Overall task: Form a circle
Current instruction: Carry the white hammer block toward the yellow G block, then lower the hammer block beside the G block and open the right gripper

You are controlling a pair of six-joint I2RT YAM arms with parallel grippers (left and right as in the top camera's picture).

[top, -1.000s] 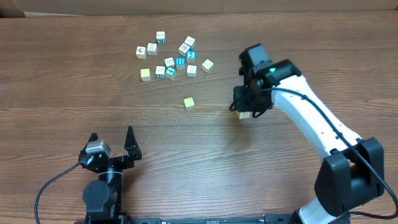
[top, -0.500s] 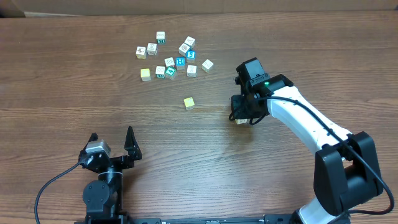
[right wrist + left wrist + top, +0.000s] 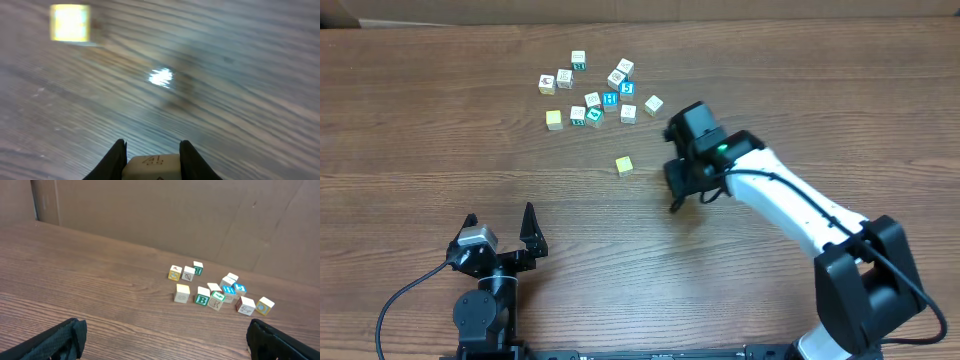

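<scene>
Left gripper [image 3: 500, 214]: nearest the robot's base, parked well above the table [image 3: 420, 160], jaws spread wide, holding nothing; in its own wrist view only the two dark finger ends show at the lower corners. Right gripper [image 3: 678, 197]: further out and to the right, angled down at the bare wood, jaws drawn in narrow on a pale cube [image 3: 152, 166]. The circle [image 3: 624, 165]: barely begun by the look of it. It consists of a single yellow cube [image 3: 70, 22] standing alone on open table, just left of the right gripper and well apart from the supply. The pale cube would be the second member, not yet set down. Loose bunch of cubes [image 3: 595, 95]: beyond that, about a dozen small alphabet cubes in white, yellow and teal, scattered with no ring shape. I judge nearly all the placing is left to do. Cardboard backdrop [image 3: 150, 215]: at the far edge of the table. Obscured items: from overhead the pale cube is hidden under the right gripper. The right wrist view is blurred and cuts the cube off at the bottom edge, so its mark is unreadable, and I cannot tell whether it touches the wood. Most letters on the far cubes are too small to read.
</scene>
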